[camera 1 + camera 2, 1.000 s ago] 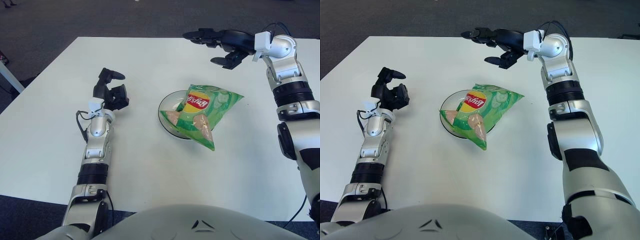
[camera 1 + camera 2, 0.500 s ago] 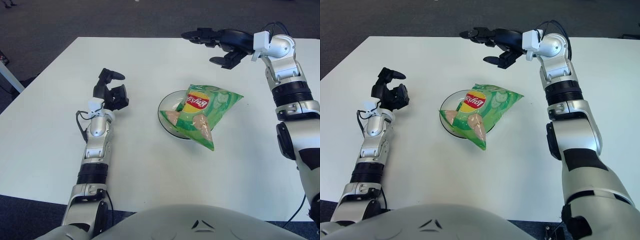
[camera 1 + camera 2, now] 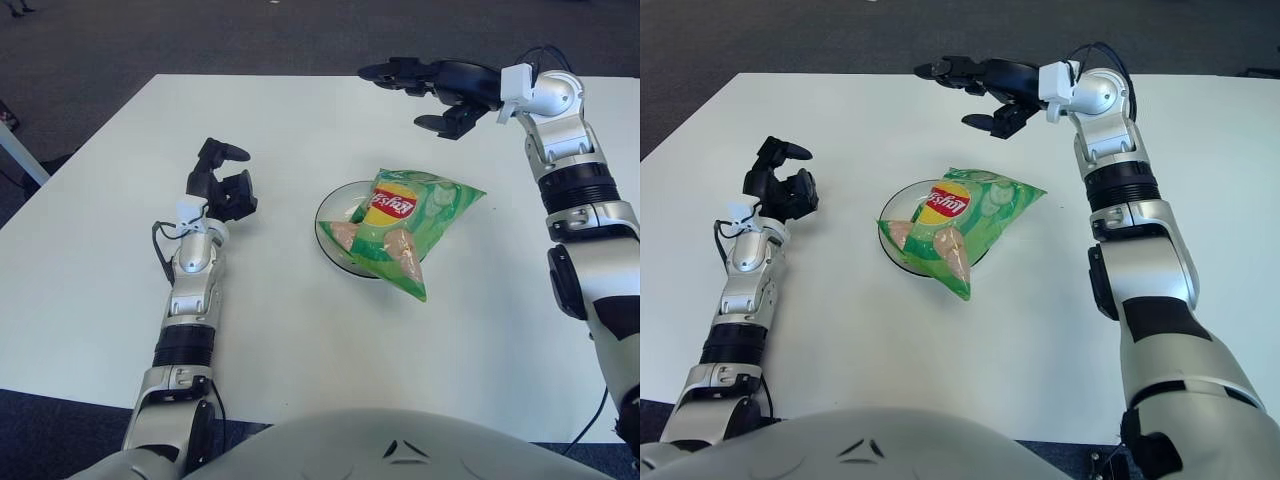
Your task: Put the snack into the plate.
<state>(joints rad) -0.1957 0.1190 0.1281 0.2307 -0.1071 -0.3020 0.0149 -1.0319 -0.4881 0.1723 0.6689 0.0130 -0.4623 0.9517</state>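
A green chip bag (image 3: pixel 412 225) with a red and yellow logo lies across a pale shallow plate (image 3: pixel 330 237) near the middle of the white table. The bag overhangs the plate's right and front rim. My right hand (image 3: pixel 425 85) hovers above the table behind the plate, fingers spread, holding nothing, well clear of the bag. My left hand (image 3: pixel 222 180) shows to the left of the plate, fingers loosely curled around nothing.
The white table (image 3: pixel 120 250) spreads to both sides of the plate. Its far edge meets dark carpet (image 3: pixel 250 35). A pale table leg or frame (image 3: pixel 15 150) shows at the far left edge.
My right hand has drifted slightly left above the table. The bag, plate and left hand have not moved.
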